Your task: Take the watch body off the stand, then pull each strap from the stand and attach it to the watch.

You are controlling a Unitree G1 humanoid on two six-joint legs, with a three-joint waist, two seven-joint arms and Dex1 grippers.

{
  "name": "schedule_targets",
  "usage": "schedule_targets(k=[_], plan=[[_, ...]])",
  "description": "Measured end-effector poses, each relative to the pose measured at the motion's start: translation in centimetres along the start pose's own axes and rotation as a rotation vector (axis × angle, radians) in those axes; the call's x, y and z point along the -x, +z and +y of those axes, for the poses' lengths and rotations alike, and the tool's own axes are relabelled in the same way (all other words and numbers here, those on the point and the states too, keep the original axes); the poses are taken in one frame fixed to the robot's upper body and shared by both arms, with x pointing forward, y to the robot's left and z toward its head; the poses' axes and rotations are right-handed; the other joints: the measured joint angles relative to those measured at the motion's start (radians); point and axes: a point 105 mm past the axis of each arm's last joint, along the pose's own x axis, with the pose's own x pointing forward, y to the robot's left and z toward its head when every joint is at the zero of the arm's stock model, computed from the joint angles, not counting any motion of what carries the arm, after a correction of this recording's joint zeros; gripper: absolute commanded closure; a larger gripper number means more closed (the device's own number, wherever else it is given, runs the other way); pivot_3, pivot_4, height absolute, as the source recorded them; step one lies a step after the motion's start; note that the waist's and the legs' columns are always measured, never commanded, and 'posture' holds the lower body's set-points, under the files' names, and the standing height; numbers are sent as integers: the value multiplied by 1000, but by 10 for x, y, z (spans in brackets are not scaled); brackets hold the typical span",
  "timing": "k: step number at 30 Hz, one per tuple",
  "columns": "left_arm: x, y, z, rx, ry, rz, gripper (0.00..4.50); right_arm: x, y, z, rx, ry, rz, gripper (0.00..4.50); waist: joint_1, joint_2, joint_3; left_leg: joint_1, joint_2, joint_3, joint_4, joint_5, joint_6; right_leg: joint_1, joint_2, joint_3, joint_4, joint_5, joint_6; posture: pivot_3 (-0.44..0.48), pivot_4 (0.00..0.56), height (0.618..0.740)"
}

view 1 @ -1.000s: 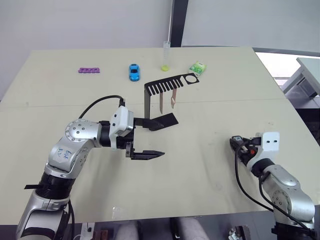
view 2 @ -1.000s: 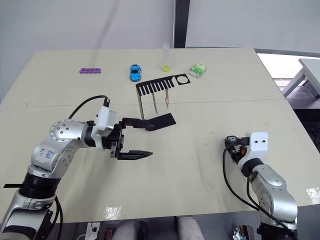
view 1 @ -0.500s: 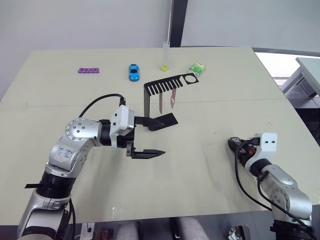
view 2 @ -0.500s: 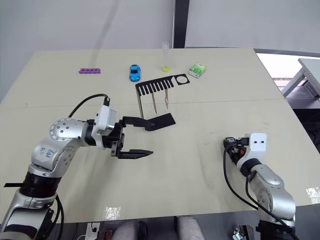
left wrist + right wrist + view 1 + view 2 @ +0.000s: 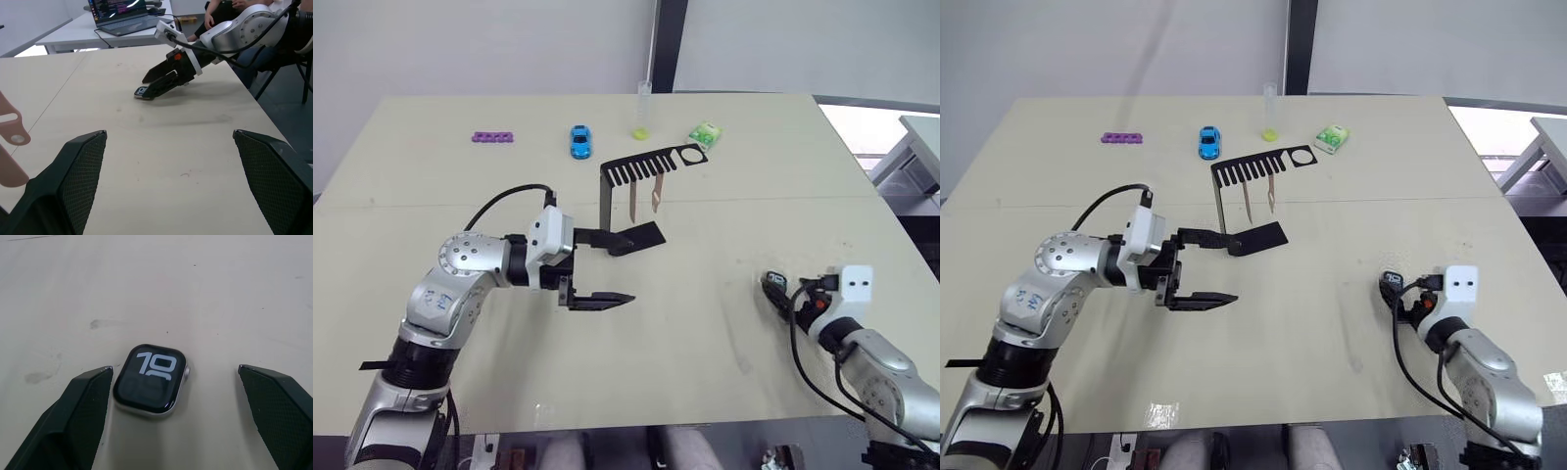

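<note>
We see the watch body (image 5: 150, 387) lying flat on the counter (image 5: 724, 147), screen up, at the near right, off the stand (image 5: 631, 196). Our right hand (image 5: 171, 416) is spread wide around it, one finger close beside the case and the other well apart, gripping nothing. The stand sits at the middle of the counter, and the two straps (image 5: 643, 199) hang from its comb-slotted top arm. Our left hand (image 5: 607, 269) hovers just left of the stand's base, fingers apart and empty. Along the far edge lie a purple strip (image 5: 493, 137), a blue toy car (image 5: 579, 141), a clear tube (image 5: 642, 108) and a green box (image 5: 705, 133).
</note>
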Motion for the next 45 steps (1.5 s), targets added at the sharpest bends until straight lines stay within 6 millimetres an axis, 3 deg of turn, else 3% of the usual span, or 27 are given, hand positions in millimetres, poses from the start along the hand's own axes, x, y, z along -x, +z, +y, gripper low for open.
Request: schedule_targets(k=[4, 12, 18, 21, 23, 27, 33, 38, 45], plan=[[13, -6, 3, 54, 85, 1, 0, 25, 8, 1, 34, 48, 8, 61, 7, 0, 0, 0, 1, 0, 0, 0, 0, 0, 0, 0, 0, 0, 0, 0, 150, 740], [65, -28, 8, 172, 357, 72, 0, 88, 6, -7, 57, 128, 77, 61, 15, 0, 0, 1, 0, 0, -1, -1, 0, 2, 0, 0, -3, 0, 0, 0, 150, 740], [96, -38, 11, 210, 476, 107, 0, 104, 16, -13, 87, 171, 58, 61, 15, -1, -1, 2, 0, 0, -1, -1, 0, 3, 0, 0, -7, 0, 0, 0, 150, 740], [102, -38, 14, 208, 520, 104, 0, 106, 18, -18, 92, 175, 52, 61, 20, -1, -1, 2, 0, 0, -1, -1, 1, 3, 0, 0, -7, 0, 0, 0, 150, 740], [99, -39, 15, 206, 537, 91, 0, 105, 19, -17, 94, 185, 45, 61, 25, -1, -1, 2, 0, 0, -1, -1, 1, 3, 0, 0, -6, 0, 0, 0, 150, 740], [73, -44, 13, 217, 530, 61, 0, 96, 28, -5, 108, 245, 9, 61, 31, -1, -1, 1, 0, 0, 0, -1, 1, 3, 0, 0, -3, 0, 0, 0, 150, 740], [35, -45, 22, 228, 597, 18, 0, 81, 48, 36, 158, 377, -69, 61, 38, -1, -1, 1, 0, 0, 3, -1, 1, 3, 0, 0, -2, 0, 0, 0, 150, 740], [6, -50, 30, 255, 658, 11, 0, 66, 65, 85, 214, 531, -128, 61, 36, -1, -1, 0, 0, -1, 6, -1, 1, 2, 1, 0, 0, 0, 0, 0, 150, 740], [-10, -54, 50, 230, 735, 26, 0, 54, 75, 132, 220, 688, -158, 61, 38, -1, -1, -1, 0, -1, 10, -2, 2, 2, 0, -1, 1, 0, 0, 0, 150, 740]])
